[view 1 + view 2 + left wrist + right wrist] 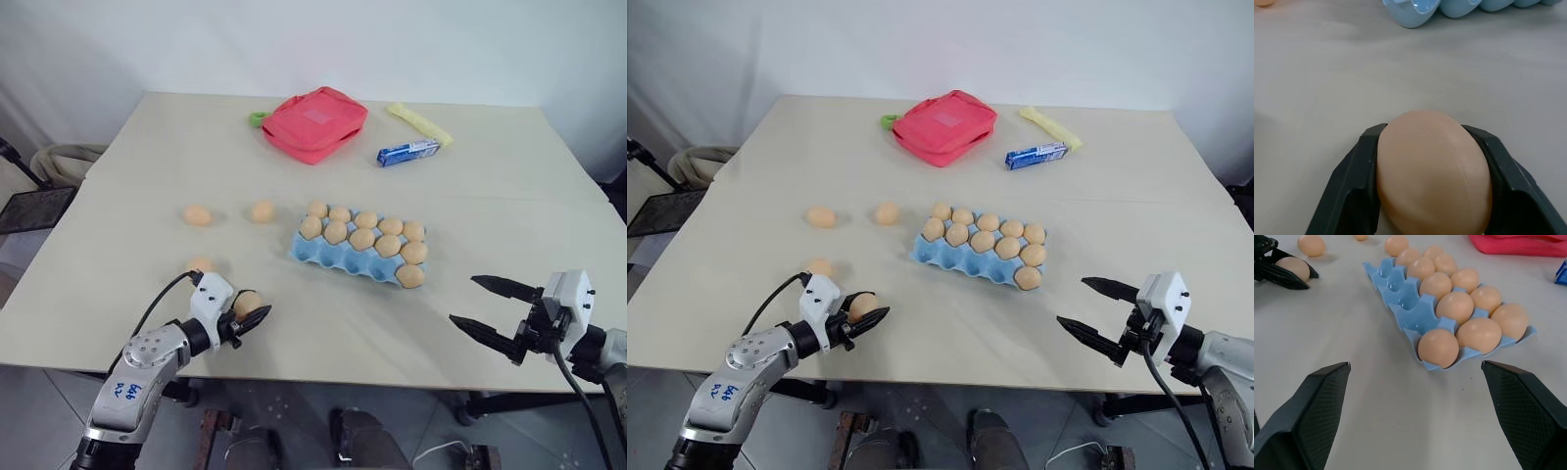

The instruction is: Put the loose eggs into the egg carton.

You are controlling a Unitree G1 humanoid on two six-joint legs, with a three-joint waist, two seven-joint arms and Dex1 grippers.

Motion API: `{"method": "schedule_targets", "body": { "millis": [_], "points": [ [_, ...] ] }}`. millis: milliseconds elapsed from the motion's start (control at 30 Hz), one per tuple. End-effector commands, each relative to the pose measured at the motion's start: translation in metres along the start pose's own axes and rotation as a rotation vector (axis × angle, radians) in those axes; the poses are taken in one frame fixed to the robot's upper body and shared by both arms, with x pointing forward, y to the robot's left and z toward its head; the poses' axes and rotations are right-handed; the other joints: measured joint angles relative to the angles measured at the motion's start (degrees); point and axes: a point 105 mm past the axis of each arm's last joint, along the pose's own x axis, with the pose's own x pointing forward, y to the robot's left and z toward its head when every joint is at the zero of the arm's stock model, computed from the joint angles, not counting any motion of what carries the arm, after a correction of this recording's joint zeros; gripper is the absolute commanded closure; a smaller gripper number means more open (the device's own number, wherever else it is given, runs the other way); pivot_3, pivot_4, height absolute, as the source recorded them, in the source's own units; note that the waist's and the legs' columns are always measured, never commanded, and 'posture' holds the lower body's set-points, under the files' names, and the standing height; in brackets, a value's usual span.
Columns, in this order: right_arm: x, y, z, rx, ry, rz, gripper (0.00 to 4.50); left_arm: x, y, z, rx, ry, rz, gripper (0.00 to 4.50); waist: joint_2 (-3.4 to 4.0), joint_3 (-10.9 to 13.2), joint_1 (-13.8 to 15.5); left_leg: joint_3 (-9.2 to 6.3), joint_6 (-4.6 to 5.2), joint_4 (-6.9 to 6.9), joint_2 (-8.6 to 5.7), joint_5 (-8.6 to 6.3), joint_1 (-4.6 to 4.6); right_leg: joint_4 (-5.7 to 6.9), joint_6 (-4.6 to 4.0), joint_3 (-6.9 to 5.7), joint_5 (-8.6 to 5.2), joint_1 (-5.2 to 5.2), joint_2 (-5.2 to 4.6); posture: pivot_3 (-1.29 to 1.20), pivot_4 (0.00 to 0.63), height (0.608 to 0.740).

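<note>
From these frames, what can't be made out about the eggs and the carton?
- Loose egg: partly hidden behind the left gripper in the head views.
- Egg carton: cut off by the left wrist view's edge.
- Held egg: whether it has left the table is unclear.

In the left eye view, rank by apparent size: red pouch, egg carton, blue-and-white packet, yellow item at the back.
1. egg carton
2. red pouch; it lies farther back, so true order is unsure
3. yellow item and blue-and-white packet: alike

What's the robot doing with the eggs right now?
Left hand shut on an egg, right hand open, holding nothing. Three loose eggs on the table. Egg carton has empty front cups; path looks clear.
</note>
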Motion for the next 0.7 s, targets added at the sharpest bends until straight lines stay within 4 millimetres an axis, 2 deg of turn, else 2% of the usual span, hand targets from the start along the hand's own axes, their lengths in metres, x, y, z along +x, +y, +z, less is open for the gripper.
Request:
{"method": "schedule_targets", "body": {
  "millis": [33,267,400,700],
  "points": [
    [-0.002,0.001,0.011,-0.046,-0.033,-0.012,0.0,-0.002,-0.003,0.015,0.03,-0.042,-0.02,2.17,0.0,0.0,-0.02,0.0,0.0,0.0,0.0,0.0,0.0,0.0,0.0,0.0,0.0,0.0,0.0,0.0,0.15,0.74],
    [-0.003,-0.001,0.012,-0.051,-0.033,-0.026,0.0,-0.002,0.005,0.036,-0.029,-0.145,-0.029,2.17,0.0,0.0,0.4,0.0,0.01,0.02,0.0,0.01,-0.01,0.0,0.02,-0.01,0.01,0.0,0.0,0.0,0.15,0.74],
    [-0.003,-0.002,0.013,-0.053,-0.036,-0.034,0.0,-0.005,0.008,0.039,0.0,-0.157,-0.039,2.17,0.0,0.0,0.46,0.0,0.04,-0.01,0.0,0.02,0.0,0.0,0.04,-0.01,0.02,0.0,0.02,0.0,0.15,0.74],
    [-0.001,-0.003,0.014,-0.056,-0.04,-0.049,0.0,-0.004,0.016,0.062,0.044,-0.228,-0.055,2.17,0.0,0.0,1.09,0.0,0.03,0.01,0.0,0.02,-0.02,-0.01,0.02,-0.01,0.01,-0.01,0.01,0.0,0.15,0.74]
  ]
}}
